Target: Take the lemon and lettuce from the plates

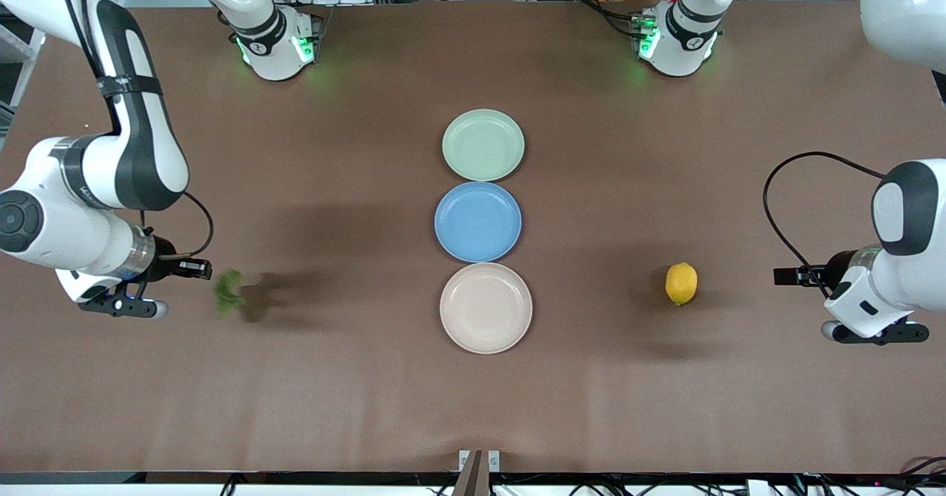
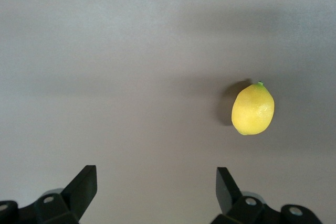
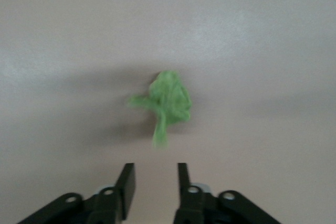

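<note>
The firm, smooth lemon [image 1: 681, 283] lies on the bench [image 1: 332, 392] near the wide-open left end effector [image 2: 155, 184], best pinched across its belly, while the limp, light lettuce [image 1: 228, 292] falls from the narrowly parted right end effector [image 3: 153, 182]; both are off the plates [image 1: 483, 145].

I'm getting bright, even overhead light on the brown table [image 1: 355, 407]. Soft arm shadows sit near the lemon [image 1: 681, 283] and beside the lettuce [image 1: 228, 291], which smears with blur. Green glow pools at both arm bases. The right wrist view is soft; the left wrist view is sharp, lemon [image 2: 253, 109] crisp.
</note>
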Robot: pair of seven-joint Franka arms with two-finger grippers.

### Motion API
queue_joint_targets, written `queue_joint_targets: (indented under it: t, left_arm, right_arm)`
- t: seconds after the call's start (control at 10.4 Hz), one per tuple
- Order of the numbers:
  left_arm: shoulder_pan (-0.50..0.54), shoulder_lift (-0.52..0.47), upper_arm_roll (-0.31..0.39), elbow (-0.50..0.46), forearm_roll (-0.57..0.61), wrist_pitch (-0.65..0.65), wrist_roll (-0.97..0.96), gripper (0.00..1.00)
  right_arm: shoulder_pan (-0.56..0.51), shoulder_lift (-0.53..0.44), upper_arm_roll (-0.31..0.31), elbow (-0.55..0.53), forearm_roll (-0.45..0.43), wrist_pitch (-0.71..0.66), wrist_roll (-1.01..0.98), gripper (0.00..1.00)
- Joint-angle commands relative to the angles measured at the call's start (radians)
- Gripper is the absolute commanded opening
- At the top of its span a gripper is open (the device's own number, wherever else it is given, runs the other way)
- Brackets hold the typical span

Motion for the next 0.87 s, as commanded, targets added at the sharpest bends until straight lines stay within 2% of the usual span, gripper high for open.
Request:
queue_joint_targets:
  t: [0.0, 0.48, 0.77]
  left_arm:
    - [0.017, -0.152, 0.001, -0.152, -0.020, 0.015, 0.020, 1.00]
    - [0.020, -0.376, 0.003, -0.415, -0.049, 0.116, 0.020, 1.00]
    - [0.007, -0.468, 0.004, -0.455, -0.051, 0.115, 0.014, 1.00]
  right_arm:
    - [-0.041, -0.017, 0.017, -0.005, -0.007, -0.019, -0.056, 1.00]
    - [-0.035, -0.086, 0.018, -0.050, -0.009, -0.107, -0.061, 1.00]
    - [-0.038, -0.227, 0.029, -0.206, -0.023, -0.104, -0.079, 1.00]
